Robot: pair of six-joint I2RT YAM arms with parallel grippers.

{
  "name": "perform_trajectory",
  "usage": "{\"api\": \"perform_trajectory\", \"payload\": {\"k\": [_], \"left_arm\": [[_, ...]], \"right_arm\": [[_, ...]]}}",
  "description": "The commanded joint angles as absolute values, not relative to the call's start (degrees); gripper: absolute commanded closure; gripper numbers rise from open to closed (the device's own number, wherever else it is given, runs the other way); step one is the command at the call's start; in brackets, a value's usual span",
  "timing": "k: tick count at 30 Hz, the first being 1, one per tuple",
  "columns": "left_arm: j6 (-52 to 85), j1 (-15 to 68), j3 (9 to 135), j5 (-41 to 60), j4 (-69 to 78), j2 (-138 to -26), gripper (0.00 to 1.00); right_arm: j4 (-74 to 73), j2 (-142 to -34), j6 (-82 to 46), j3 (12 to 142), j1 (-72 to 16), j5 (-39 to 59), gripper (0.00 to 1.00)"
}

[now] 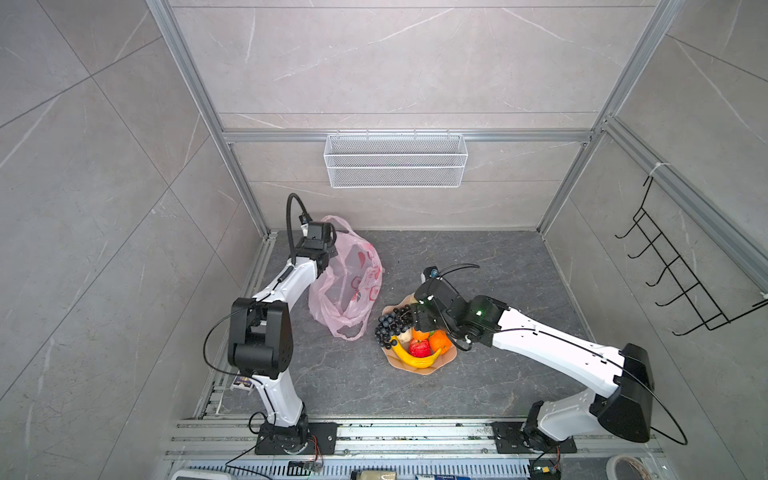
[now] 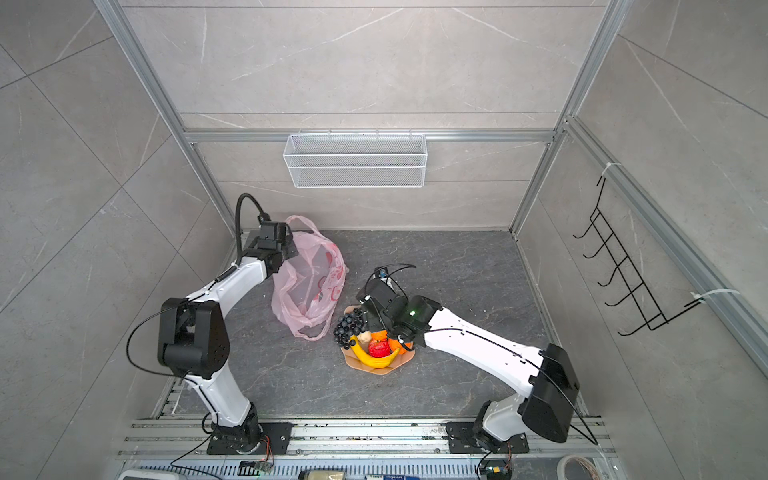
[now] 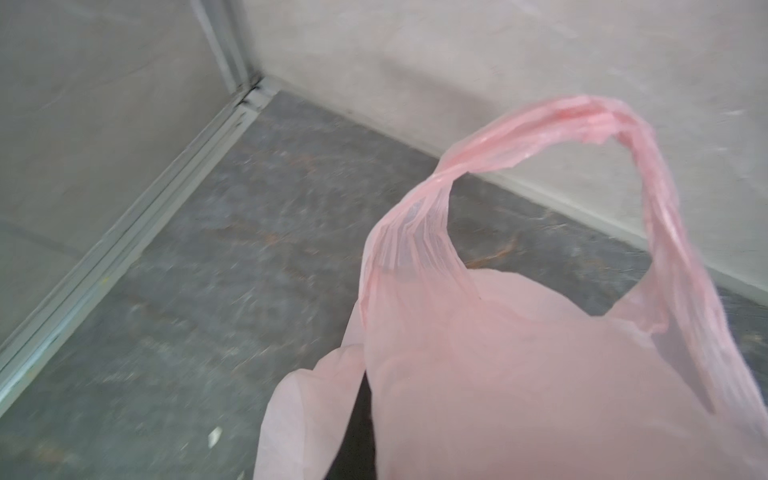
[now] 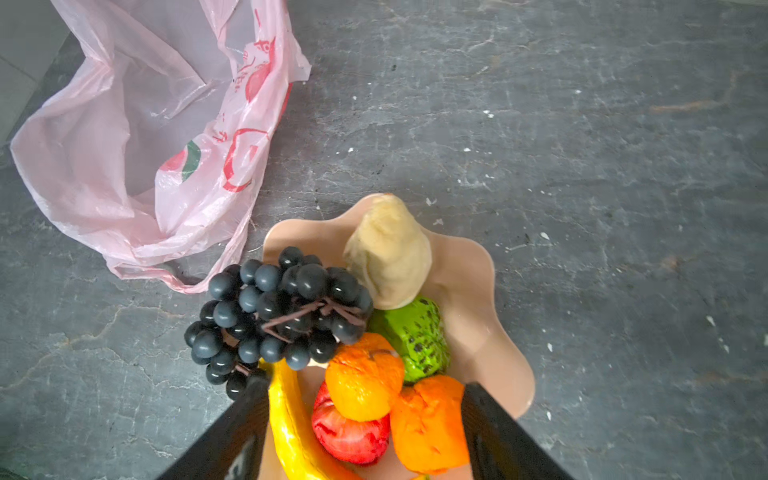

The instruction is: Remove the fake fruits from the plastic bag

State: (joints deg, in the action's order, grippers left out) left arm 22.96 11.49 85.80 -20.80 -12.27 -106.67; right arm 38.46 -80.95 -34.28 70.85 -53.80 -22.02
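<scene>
On the bench point(image 1: 498, 374), at centre, a peach plate point(image 4: 478, 299) carries the fake fruits point(image 1: 415, 345): banana point(image 4: 286, 415), grape bunch point(image 4: 274, 316), two oranges point(image 4: 428, 424), apple point(image 4: 349, 432), bumpy green fruit point(image 4: 415, 336) and a beige lump point(image 4: 388, 253). In both top views the grape bunch overhangs the plate's rim at 9 o'clock, and the banana lies along the rim at 6 o'clock.

My right tool point(image 4: 361, 384) hangs low over the heap with its jaws spread wide, gripping nothing. The banana, apple and both oranges sit between its fingers point(image 4: 245, 419).

The plastic bag point(image 1: 349, 286) stands at 10 o'clock from the plate, just beside the grapes. My left tool point(image 1: 330, 249) is at the bag's 11 o'clock edge, closed on the film, with that side raised off the bench. Pink plastic hides its fingers in the left wrist view, where one loop handle point(image 3: 602, 124) arches up free.
</scene>
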Motion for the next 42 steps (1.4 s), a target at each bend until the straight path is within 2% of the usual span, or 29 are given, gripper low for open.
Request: {"api": "perform_trajectory", "payload": {"k": [1,8,13,15,21,24,27,29,39,42], "left_arm": [[18.1,14.5,95.8,-17.8,-16.6,-112.3,1.00],[4.1,23.3,114.9,-12.6,-19.3,-124.9,1.00],[-6.9,29.0,125.0,-10.4,-19.5,-131.9,1.00],[-10.1,30.8,128.8,-10.5,-19.6,-135.0,0.89],[-16.4,34.4,140.6,-13.7,-21.7,-139.8,0.44],[-16.0,35.0,141.8,-15.9,-23.5,-137.9,0.26],[-12.3,35.2,140.4,-17.0,-26.9,-134.0,0.15],[-11.1,35.1,137.3,-14.9,-28.4,-129.7,0.00],[-0.6,34.9,122.8,-11.4,-33.9,-117.0,0.00],[4.2,33.7,113.5,-11.9,-31.0,-110.7,0.00]], "right_arm": [[37.3,-76.0,-38.6,66.1,-52.4,-25.2,0.22],[37.2,-66.2,-48.8,55.3,-51.8,-30.3,0.21],[32.8,-60.7,-56.4,47.1,-51.7,-28.1,0.18],[30.9,-59.2,-59.1,44.4,-51.7,-27.1,0.14],[25.1,-55.1,-66.9,36.7,-51.8,-24.3,0.01],[22.0,-53.6,-70.1,33.1,-51.8,-22.7,0.00],[19.3,-52.8,-72.6,30.7,-51.9,-21.4,0.00],[17.1,-52.7,-73.8,29.1,-51.9,-20.5,0.00],[2.4,-56.1,-78.7,23.0,-51.9,-15.8,0.00],[-1.5,-57.3,-79.5,21.9,-52.0,-14.5,0.00]]}}
